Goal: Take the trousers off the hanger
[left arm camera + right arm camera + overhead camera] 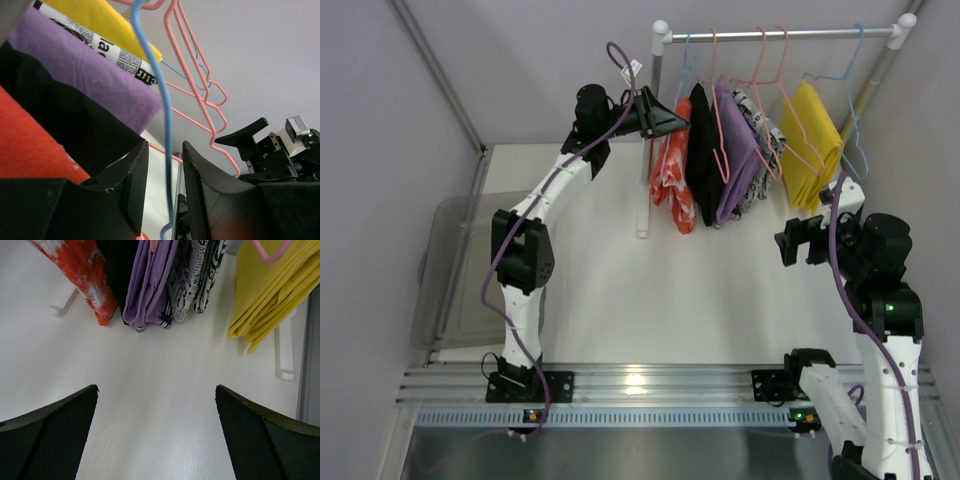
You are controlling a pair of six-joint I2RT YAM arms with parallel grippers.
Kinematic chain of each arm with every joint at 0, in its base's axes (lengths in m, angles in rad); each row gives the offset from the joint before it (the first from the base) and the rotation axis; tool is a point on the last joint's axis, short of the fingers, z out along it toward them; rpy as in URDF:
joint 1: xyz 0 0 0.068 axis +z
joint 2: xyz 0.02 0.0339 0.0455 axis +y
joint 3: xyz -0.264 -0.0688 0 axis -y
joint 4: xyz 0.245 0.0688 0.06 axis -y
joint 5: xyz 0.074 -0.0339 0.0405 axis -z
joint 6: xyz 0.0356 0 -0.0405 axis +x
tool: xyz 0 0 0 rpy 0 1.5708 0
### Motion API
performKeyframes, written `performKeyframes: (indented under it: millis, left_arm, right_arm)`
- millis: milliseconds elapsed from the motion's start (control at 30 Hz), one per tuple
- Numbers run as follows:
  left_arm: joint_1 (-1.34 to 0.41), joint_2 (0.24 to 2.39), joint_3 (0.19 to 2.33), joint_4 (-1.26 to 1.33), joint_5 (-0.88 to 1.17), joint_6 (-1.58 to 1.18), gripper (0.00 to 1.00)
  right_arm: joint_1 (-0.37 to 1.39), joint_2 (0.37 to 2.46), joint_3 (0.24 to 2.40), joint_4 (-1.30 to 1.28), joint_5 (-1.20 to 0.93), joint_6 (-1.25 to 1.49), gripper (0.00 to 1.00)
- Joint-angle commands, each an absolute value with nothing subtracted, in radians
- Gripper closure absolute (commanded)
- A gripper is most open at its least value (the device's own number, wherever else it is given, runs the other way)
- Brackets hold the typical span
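Rail stock: trousers [30, 145] hang just right of the left gripper [165, 146], whose jaws stand narrowly apart around the light-blue hanger [159, 80] wire. The right gripper [156, 387] gapes wide, trousers ahead-left. One translucent bin [450, 270] (contents not discernible) lies outboard of the left arm. One black-and-white printed garment [100, 42]: lettering cropped, unreadable.

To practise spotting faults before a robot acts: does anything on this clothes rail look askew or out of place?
Nothing is spilled or damaged. One oddity: a second light-blue hanger at the right end of the rail seems to hang tilted with the yellow cloth on it.
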State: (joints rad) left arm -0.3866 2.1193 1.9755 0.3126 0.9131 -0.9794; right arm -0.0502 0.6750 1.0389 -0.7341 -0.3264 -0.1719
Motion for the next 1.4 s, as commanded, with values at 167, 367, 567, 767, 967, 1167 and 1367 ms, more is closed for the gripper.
performKeyframes:
  millis: [167, 367, 567, 767, 967, 1167, 1367]
  left_arm:
    - [-0.383, 2.109, 2.056, 0.411, 0.943, -1.072, 0.69]
    - [-0.385, 2.120, 2.072, 0.420, 0.931, -1.103, 0.69]
    - [-0.387, 2.131, 2.074, 0.413, 0.927, -1.123, 0.70]
    - [-0.390, 2.135, 2.077, 0.318, 0.885, -1.094, 0.70]
    - [-0.396, 2.140, 2.074, 0.290, 0.876, -1.086, 0.74]
    - [-0.400, 2.137, 2.077, 0.287, 0.882, -1.088, 0.95]
    - [-0.400, 2.123, 2.150, 0.324, 0.907, -1.068, 1.00]
  right_arm:
    - [-0.057, 0.684, 1.045, -0.729, -0.333, -0.164, 0.01]
    - [-0.057, 0.693, 1.054, -0.727, -0.336, -0.160, 0.01]
    - [-0.057, 0.698, 1.058, -0.727, -0.333, -0.160, 0.01]
    - [-0.057, 0.699, 1.057, -0.723, -0.333, -0.156, 0.00]
    - [-0.057, 0.695, 1.045, -0.718, -0.331, -0.155, 0.00]
    - [-0.057, 0.693, 1.040, -0.718, -0.328, -0.156, 0.00]
    - [-0.057, 0.695, 1.048, -0.716, -0.336, -0.156, 0.01]
